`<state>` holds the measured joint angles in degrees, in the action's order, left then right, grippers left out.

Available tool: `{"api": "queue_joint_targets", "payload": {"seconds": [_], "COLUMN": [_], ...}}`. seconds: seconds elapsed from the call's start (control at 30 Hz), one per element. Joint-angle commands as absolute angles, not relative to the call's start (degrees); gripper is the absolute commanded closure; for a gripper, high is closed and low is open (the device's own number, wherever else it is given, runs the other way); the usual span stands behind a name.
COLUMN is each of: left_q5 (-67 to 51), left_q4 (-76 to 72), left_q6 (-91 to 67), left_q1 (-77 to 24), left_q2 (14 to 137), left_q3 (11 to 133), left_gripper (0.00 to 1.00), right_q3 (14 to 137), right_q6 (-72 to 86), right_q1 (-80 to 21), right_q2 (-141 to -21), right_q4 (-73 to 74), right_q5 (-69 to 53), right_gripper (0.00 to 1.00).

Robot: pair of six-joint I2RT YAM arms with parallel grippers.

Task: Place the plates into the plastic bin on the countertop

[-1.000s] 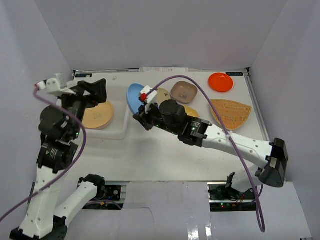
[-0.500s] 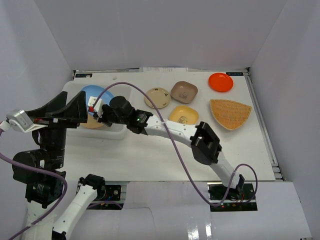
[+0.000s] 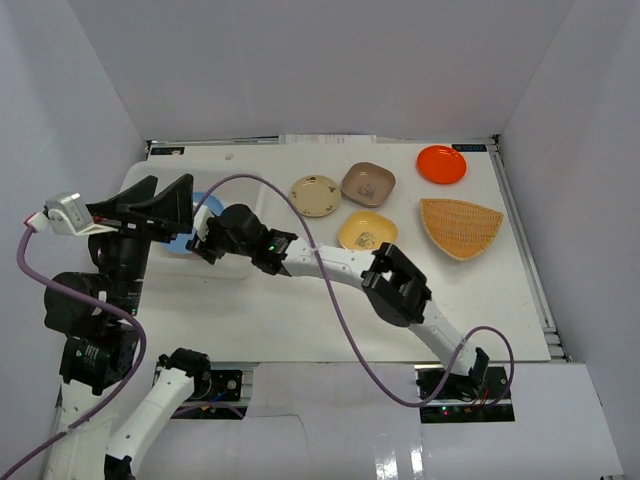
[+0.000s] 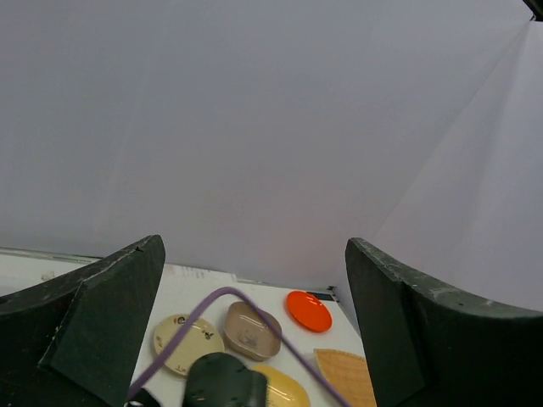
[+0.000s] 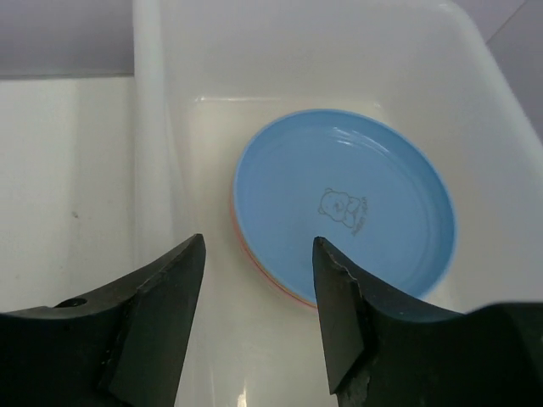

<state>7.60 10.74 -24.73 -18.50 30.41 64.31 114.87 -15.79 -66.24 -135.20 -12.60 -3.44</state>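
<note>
The tabletop [image 3: 300, 310] carries the plastic bin [image 5: 157, 127] at left, its long axis running up the right wrist view. Inside, the blue plate [image 5: 344, 212] lies flat, face up, on a pinkish plate [image 5: 257, 280]. The right hand [image 5: 259, 254] hovers above, open and empty. The left hand [image 4: 254, 246] gapes wide.

Right gripper [image 5: 259, 246] hangs parted over the plastic bin [image 5: 157, 127], and the right arm [image 3: 400, 285] crosses the surface [image 3: 250, 320] diagonally. The blue plate [image 5: 344, 212] covers much of the bin floor. Left gripper [image 4: 254, 246] stands raised, jaws wide apart, above the bin's left side. The near-left surface lies bare. The cream plate [image 3: 315, 195], brown plate [image 3: 367, 183] and yellow plate [image 3: 366, 230] crowd the far middle.
</note>
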Motion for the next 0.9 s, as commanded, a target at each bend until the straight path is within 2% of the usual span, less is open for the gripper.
{"api": "queue_joint_targets", "payload": {"seconds": [0.0, 0.1, 0.13, 0.2, 0.23, 0.3, 0.37, 0.43, 0.47, 0.57, 0.73, 0.83, 0.87], "left_q5": [3.53, -2.51, -4.72, -9.29, -13.93, -18.17, -23.10, -24.60, -24.00, -21.72, -24.34, -25.31, -25.31], "left_q4": [13.44, 14.68, 14.76, 13.63, 12.93, 9.68, 6.09, 4.31, 4.22, 4.22, 4.83, 7.02, 7.73], "left_q6": [-26.80, -29.43, -31.62, -33.48, -34.62, -37.61, -39.54, -40.43, -39.82, -36.40, -30.59, -28.66, -28.39], "left_q1": [-18.37, -18.37, -18.37, -18.37, -18.46, -18.63, -18.98, -21.70, -23.01, -32.48, -39.46, -41.13, -41.39], "left_q2": [34.70, 39.80, 42.60, 45.60, 47.09, 51.40, 54.04, 57.29, 58.26, 61.25, 65.39, 64.78, 64.34], "left_q3": [66.79, 66.27, 65.83, 63.64, 62.68, 59.25, 56.88, 54.41, 54.32, 54.40, 53.62, 52.65, 52.65], "left_gripper": [0.02, 0.02, 0.02, 0.02, 0.02, 0.02, 0.02, 0.02, 0.02, 0.02, 0.02, 0.02, 0.02], "right_q3": [101.42, 88.64, 80.68, 72.46, 64.16, 56.99, 47.40, 41.34, 35.91, 29.12, 22.16, 18.99, 18.46], "right_q6": [-9.68, -4.50, -3.18, 2.35, 4.90, 13.91, 20.71, 28.08, 29.43, 32.43, 37.86, 39.72, 40.60], "right_q1": [-64.08, -61.79, -60.22, -58.02, -54.44, -49.86, -40.38, -33.00, -25.65, -12.16, 6.55, 13.59, 14.84], "right_q2": [-115.99, -102.99, -99.44, -89.63, -85.99, -76.01, -69.20, -59.01, -55.93, -45.38, -44.03, -46.75, -49.28], "right_q4": [-27.14, -32.51, -32.95, -32.70, -31.91, -28.58, -21.41, -17.68, -15.06, -9.43, -8.00, -10.71, -11.85], "right_q5": [-3.34, 0.78, 3.14, 10.43, 12.55, 18.26, 21.51, 21.36, 21.36, 20.31, 13.46, 7.75, 4.60], "right_gripper": [0.43, 0.45, 0.45, 0.47, 0.47, 0.47, 0.47, 0.45, 0.42, 0.26, 0.24, 0.23, 0.18]}}
